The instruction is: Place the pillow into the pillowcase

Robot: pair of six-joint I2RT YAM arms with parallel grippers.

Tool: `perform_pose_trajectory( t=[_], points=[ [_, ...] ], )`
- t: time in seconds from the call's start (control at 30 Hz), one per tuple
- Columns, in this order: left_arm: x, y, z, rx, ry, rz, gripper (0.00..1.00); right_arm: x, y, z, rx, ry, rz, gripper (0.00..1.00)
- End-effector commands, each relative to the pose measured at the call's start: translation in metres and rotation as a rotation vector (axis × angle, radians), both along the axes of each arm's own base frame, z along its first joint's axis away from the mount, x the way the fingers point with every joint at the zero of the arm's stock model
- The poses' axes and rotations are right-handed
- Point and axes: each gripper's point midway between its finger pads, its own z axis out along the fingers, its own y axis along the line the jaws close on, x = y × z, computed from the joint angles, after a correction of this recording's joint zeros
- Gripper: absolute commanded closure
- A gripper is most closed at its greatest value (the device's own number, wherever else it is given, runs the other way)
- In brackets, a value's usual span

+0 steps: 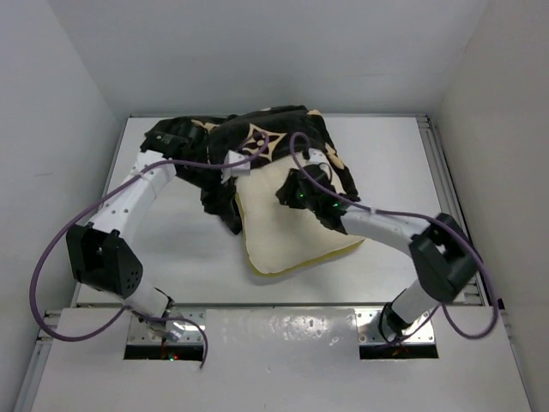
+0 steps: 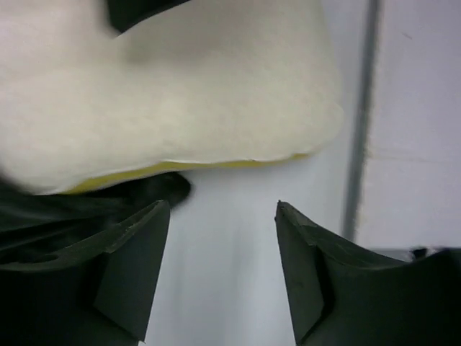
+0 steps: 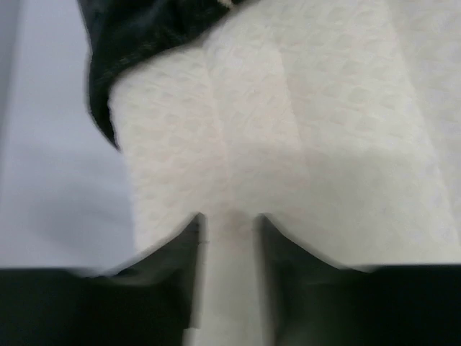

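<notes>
The cream pillow point(image 1: 296, 227) lies mid-table, its far end tucked under the black flower-printed pillowcase point(image 1: 257, 137), which is bunched at the back. My right gripper point(image 1: 296, 193) sits on the pillow's upper part and is slightly open, with the pillowcase edge point(image 3: 137, 29) just beyond; in the right wrist view the gripper point(image 3: 229, 220) has nothing between its fingers. My left gripper point(image 1: 236, 167) is at the pillow's far-left corner by the pillowcase mouth. In the left wrist view it point(image 2: 223, 209) is open and empty over bare table, pillow point(image 2: 180, 94) ahead, black fabric point(image 2: 155, 189) to the left.
White walls enclose the table on three sides. A metal rail point(image 1: 437, 172) runs along the right edge, and the table's near edge shows in the left wrist view point(image 2: 360, 122). A shiny metal plate point(image 1: 283, 330) spans the near edge between the arm bases. Purple cables loop over both arms.
</notes>
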Motion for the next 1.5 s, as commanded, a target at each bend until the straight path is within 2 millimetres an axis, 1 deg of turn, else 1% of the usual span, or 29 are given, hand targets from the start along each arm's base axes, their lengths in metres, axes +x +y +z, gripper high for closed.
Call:
perform_pose_trajectory(
  t=[0.0, 0.03, 0.1, 0.13, 0.17, 0.2, 0.23, 0.27, 0.33, 0.37, 0.5, 0.63, 0.67, 0.73, 0.8, 0.87, 0.93, 0.97, 1.0, 1.07, 1.1, 1.13, 1.2, 1.23, 1.3, 1.33, 1.37, 1.43, 1.47],
  points=[
    [0.048, -0.021, 0.059, -0.153, -0.148, 0.132, 0.42, -0.003, -0.021, 0.059, 0.077, -0.124, 0.056, 0.78],
    [0.066, -0.021, 0.056, -0.111, -0.178, 0.206, 0.66, -0.009, -0.033, 0.063, 0.079, -0.114, 0.043, 1.00],
    [0.104, -0.047, 0.049, -0.093, -0.254, 0.308, 0.85, -0.007, -0.061, 0.058, 0.057, -0.100, 0.013, 1.00],
    [0.127, -0.043, 0.037, 0.005, -0.328, 0.393, 0.88, -0.009, -0.075, 0.057, 0.040, -0.087, -0.014, 0.70],
    [0.144, -0.064, 0.025, 0.027, -0.370, 0.396, 0.85, -0.003, -0.096, 0.056, 0.013, -0.090, -0.053, 0.54],
    [0.162, -0.061, 0.020, 0.092, -0.436, 0.454, 0.62, -0.002, -0.109, 0.052, -0.012, -0.077, -0.075, 0.37],
    [0.175, -0.068, -0.002, 0.143, -0.441, 0.464, 0.52, -0.001, -0.119, 0.052, -0.025, -0.075, -0.090, 0.23],
    [0.192, -0.084, 0.010, 0.117, -0.520, 0.488, 0.44, 0.006, -0.138, 0.051, -0.058, -0.079, -0.115, 0.10],
    [0.227, -0.091, 0.009, 0.118, -0.611, 0.597, 0.32, 0.006, -0.156, 0.038, -0.110, -0.006, -0.130, 0.06],
    [0.240, -0.093, 0.020, 0.108, -0.650, 0.645, 0.32, 0.010, -0.171, 0.033, -0.140, 0.011, -0.143, 0.05],
    [0.277, -0.107, 0.020, 0.047, -0.670, 0.757, 0.30, 0.022, -0.182, 0.016, -0.085, 0.068, -0.096, 0.05],
    [0.298, -0.120, -0.029, 0.094, -0.643, 0.759, 0.29, 0.030, -0.158, -0.001, 0.037, 0.115, 0.065, 0.06],
    [0.298, -0.123, -0.037, 0.107, -0.643, 0.750, 0.30, 0.029, -0.156, -0.022, 0.030, 0.167, 0.083, 0.07],
    [0.304, -0.123, -0.057, 0.154, -0.659, 0.755, 0.31, 0.031, -0.149, -0.033, 0.049, 0.199, 0.118, 0.07],
    [0.304, -0.127, -0.073, 0.174, -0.652, 0.727, 0.38, 0.028, -0.143, -0.054, 0.073, 0.258, 0.150, 0.09],
    [0.298, -0.133, -0.082, 0.160, -0.617, 0.682, 0.47, 0.028, -0.133, -0.056, 0.105, 0.258, 0.186, 0.13],
    [0.291, -0.138, -0.092, 0.159, -0.575, 0.647, 0.52, 0.022, -0.122, -0.058, 0.114, 0.250, 0.228, 0.25],
    [0.287, -0.142, -0.095, 0.148, -0.554, 0.623, 0.63, 0.023, -0.117, -0.053, 0.116, 0.221, 0.247, 0.31],
    [0.283, -0.142, -0.101, 0.157, -0.535, 0.610, 0.75, 0.021, -0.115, -0.049, 0.112, 0.200, 0.260, 0.40],
    [0.277, -0.152, -0.099, 0.133, -0.508, 0.588, 1.00, 0.021, -0.108, -0.041, 0.117, 0.161, 0.275, 0.73],
    [0.268, -0.156, -0.097, 0.131, -0.474, 0.571, 1.00, 0.023, -0.106, -0.031, 0.122, 0.135, 0.275, 0.87],
    [0.261, -0.162, -0.090, 0.112, -0.447, 0.542, 1.00, 0.022, -0.101, -0.023, 0.138, 0.124, 0.271, 1.00],
    [0.235, -0.184, -0.053, 0.027, -0.373, 0.426, 1.00, 0.025, -0.095, -0.006, 0.142, 0.064, 0.272, 1.00],
    [0.222, -0.204, -0.020, -0.055, -0.366, 0.348, 1.00, 0.026, -0.085, 0.019, 0.144, -0.019, 0.290, 1.00],
    [0.186, -0.217, 0.011, -0.076, -0.339, 0.228, 1.00, 0.032, -0.085, 0.043, 0.110, -0.128, 0.238, 1.00],
    [0.169, -0.224, 0.024, -0.109, -0.316, 0.160, 1.00, 0.031, -0.076, 0.081, 0.125, -0.262, 0.243, 1.00],
    [0.157, -0.229, 0.054, -0.150, -0.342, 0.119, 1.00, 0.029, -0.076, 0.091, 0.130, -0.312, 0.223, 1.00],
    [0.123, -0.227, 0.060, -0.122, -0.298, 0.031, 1.00, 0.031, -0.079, 0.142, 0.193, -0.479, 0.155, 1.00],
    [0.103, -0.224, 0.068, -0.124, -0.268, -0.012, 1.00, 0.031, -0.083, 0.148, 0.224, -0.490, 0.108, 1.00]
  ],
)
